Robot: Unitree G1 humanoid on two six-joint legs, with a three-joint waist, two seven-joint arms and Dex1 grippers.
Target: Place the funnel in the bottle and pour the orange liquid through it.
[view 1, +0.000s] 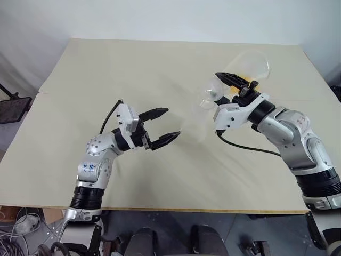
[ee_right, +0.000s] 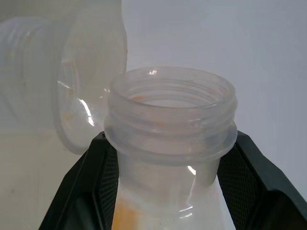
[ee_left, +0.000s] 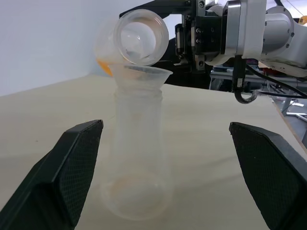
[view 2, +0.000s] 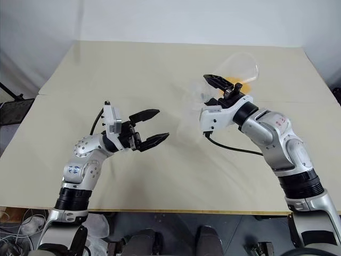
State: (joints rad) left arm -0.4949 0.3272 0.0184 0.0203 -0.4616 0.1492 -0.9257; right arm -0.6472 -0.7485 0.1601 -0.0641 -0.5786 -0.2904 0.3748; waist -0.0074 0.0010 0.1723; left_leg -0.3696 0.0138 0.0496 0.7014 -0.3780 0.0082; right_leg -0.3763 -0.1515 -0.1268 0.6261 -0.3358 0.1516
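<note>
On the bare table (view 1: 106, 69), the right gripper (ee_right: 163, 182) clamps the tilted flask (ee_left: 141, 37) holding orange liquid (ee_left: 102, 64) over the funnel (ee_left: 144, 76) seated in the bottle (ee_left: 136, 158), while the left gripper (view 1: 162, 127) gapes empty nearby.

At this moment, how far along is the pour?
Done: the funnel sits in the bottle neck. In hand: the right gripper is shut on the flask, tipped mouth-down over the funnel; orange liquid remains in the flask, with only an orange tinge at the bottle's base. The left gripper is open, apart from the bottle. Left: finish pouring.
</note>
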